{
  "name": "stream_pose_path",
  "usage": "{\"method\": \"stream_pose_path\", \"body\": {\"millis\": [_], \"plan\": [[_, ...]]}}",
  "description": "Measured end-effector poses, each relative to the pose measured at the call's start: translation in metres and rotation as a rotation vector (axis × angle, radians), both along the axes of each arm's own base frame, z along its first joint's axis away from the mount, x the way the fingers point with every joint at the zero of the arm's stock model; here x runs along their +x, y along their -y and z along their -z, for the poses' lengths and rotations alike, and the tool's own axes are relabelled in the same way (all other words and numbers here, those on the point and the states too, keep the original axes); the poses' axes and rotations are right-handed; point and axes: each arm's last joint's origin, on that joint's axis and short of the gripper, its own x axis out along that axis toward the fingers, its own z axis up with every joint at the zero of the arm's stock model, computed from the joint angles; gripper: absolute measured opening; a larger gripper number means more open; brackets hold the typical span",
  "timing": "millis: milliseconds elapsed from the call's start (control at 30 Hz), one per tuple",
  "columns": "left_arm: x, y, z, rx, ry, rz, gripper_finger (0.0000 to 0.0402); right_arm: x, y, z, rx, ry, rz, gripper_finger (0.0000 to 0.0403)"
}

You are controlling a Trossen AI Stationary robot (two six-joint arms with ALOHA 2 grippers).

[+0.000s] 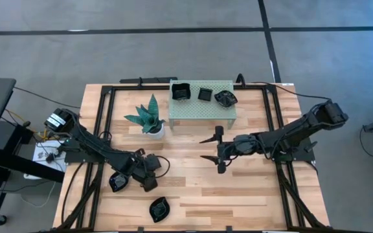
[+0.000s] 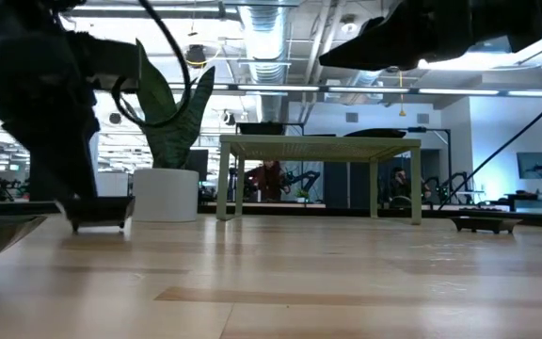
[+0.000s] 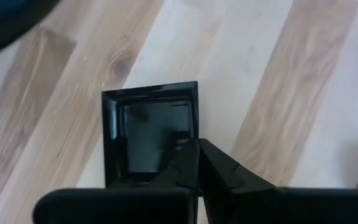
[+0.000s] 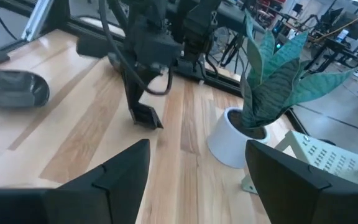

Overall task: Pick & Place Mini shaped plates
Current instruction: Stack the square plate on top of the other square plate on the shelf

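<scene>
At the table's near edge a leaf-shaped black plate (image 1: 159,209) lies alone on the pale wood tabletop (image 1: 251,194). A little farther in, toward the left side, the left gripper (image 1: 149,184) reaches down to a square black plate (image 3: 151,137); the left wrist view shows its two dark fingers (image 3: 194,168) pressed together on the plate's near rim, so the jaws are clenched on that edge while the plate hangs just off the wood. Just beside this arm, on its outer side, another small black plate (image 1: 117,182) rests on the table. In the low view the pinched square plate (image 2: 100,213) appears as a thin dark dish under the arm, just above the tabletop. Across the middle of the table the right gripper (image 1: 216,148) hovers with its fingers spread wide and nothing between them, pointing toward the left arm; its wrist camera looks past both open fingers (image 4: 114,168) at the left arm and at the leaf-shaped plate (image 4: 14,88). Behind the left arm stands a green-leaved plant (image 1: 149,114) in a white pot (image 4: 236,138). Farthest back is the green perforated shelf (image 1: 203,109), carrying three more black plates along its rear: a deep square one (image 1: 180,91), a small square one (image 1: 204,94) and a ruffled round one (image 1: 225,98).
</scene>
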Motion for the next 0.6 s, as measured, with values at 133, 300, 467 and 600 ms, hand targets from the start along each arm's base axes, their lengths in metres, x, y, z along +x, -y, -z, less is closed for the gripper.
{"method": "stream_pose_path", "body": {"millis": [133, 300, 467, 600], "plan": [[0.007, 0.004, -0.009, 0.010, 0.042, 0.042, 0.0005, 0.002, 0.000, 0.002, 0.020, -0.004, -0.071, 0.0260], [0.026, 0.014, -0.030, 0.012, 0.183, 0.168, 0.0005, 0.011, -0.001, 0.010, 0.072, 0.008, -0.250, 0.0260], [0.043, 0.025, -0.048, 0.058, 0.403, 0.355, 0.0005, 0.030, -0.001, 0.025, 0.104, -0.007, -0.354, 0.0260], [0.046, 0.027, -0.053, 0.104, 0.455, 0.427, 0.0005, 0.049, -0.006, 0.031, 0.173, -0.053, -0.473, 0.0260]]}}
